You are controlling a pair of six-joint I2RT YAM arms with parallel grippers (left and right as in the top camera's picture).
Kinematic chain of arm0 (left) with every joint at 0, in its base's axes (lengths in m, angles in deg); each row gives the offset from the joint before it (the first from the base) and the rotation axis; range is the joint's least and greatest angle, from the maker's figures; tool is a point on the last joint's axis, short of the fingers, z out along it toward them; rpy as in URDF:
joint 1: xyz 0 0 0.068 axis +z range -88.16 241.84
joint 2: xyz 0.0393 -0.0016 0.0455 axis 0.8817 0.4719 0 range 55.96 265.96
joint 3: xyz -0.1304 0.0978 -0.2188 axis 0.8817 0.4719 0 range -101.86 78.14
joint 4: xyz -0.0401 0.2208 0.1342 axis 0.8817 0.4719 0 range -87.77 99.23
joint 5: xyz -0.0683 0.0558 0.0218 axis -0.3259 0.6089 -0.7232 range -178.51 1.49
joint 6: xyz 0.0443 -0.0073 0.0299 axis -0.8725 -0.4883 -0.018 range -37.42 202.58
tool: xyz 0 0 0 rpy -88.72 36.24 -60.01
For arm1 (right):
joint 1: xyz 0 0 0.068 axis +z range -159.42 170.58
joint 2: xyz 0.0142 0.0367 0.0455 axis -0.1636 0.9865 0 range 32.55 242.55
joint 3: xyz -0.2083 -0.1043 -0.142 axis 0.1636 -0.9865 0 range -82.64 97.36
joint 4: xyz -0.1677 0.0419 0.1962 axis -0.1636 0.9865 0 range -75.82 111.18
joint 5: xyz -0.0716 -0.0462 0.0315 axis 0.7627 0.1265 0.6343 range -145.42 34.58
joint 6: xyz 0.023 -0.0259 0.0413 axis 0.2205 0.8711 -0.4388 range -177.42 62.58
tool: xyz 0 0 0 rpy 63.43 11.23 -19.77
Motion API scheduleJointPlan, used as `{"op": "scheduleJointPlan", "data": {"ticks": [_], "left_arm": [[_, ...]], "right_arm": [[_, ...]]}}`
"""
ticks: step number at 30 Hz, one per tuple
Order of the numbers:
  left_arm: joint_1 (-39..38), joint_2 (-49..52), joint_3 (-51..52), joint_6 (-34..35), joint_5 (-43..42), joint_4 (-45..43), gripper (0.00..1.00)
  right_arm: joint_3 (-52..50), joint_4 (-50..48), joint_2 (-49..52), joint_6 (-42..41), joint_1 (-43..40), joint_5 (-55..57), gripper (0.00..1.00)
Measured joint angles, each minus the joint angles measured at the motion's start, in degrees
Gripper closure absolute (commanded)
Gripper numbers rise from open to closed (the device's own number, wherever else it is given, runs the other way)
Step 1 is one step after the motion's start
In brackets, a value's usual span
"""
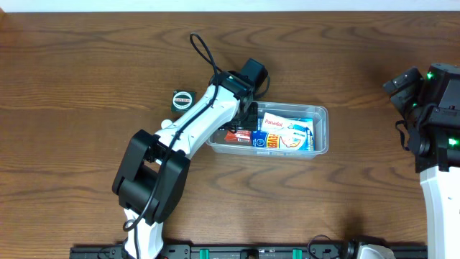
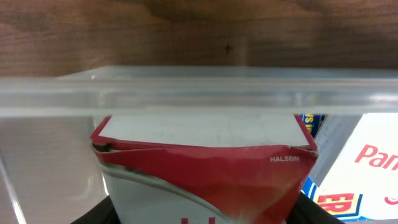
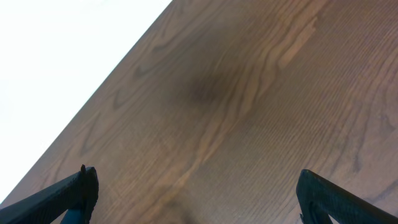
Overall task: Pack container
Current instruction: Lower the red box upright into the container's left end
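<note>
1. Roughly mid-table sat the tub, clear plastic, its long sides running left to right in the overhead view.
2. The left arm reached from the near edge into the tub's left end, and its body hid that end from above.
3. The left claw was part closed on a red box, with 1 dark finger at each lower corner of the wrist view.
4. That box was red and white with "HALEON" printed in small white letters, and its flap edge looked crumpled.
5. Its far end lay close under the tub's rim; whether it touched the wall could not be told.
6. A white box with red lettering lay flat in the tub's middle and right part, beside the red box.
7. Just in front of it, a blue box with yellow and red print lay against the near wall.
8. A small black and green item rested on the table left of the tub, apart from it.
9. The right claw hung at the table's right edge, well apart from the tub, jaws spread wide over bare wood with nothing between them.
</note>
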Motion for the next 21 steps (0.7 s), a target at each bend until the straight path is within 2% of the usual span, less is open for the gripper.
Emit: {"op": "scheduleJointPlan", "data": {"ticks": [18,19,21], "left_arm": [[0.0,0.0,3.0,0.0,0.0,-3.6,0.44],[0.0,0.0,3.0,0.0,0.0,-3.7,0.44],[0.0,0.0,3.0,0.0,0.0,-3.7,0.37]], "right_arm": [[0.0,0.0,0.0,0.0,0.0,0.0,0.01],[0.0,0.0,0.0,0.0,0.0,0.0,0.01],[0.0,0.0,0.0,0.0,0.0,0.0,0.01]]}}
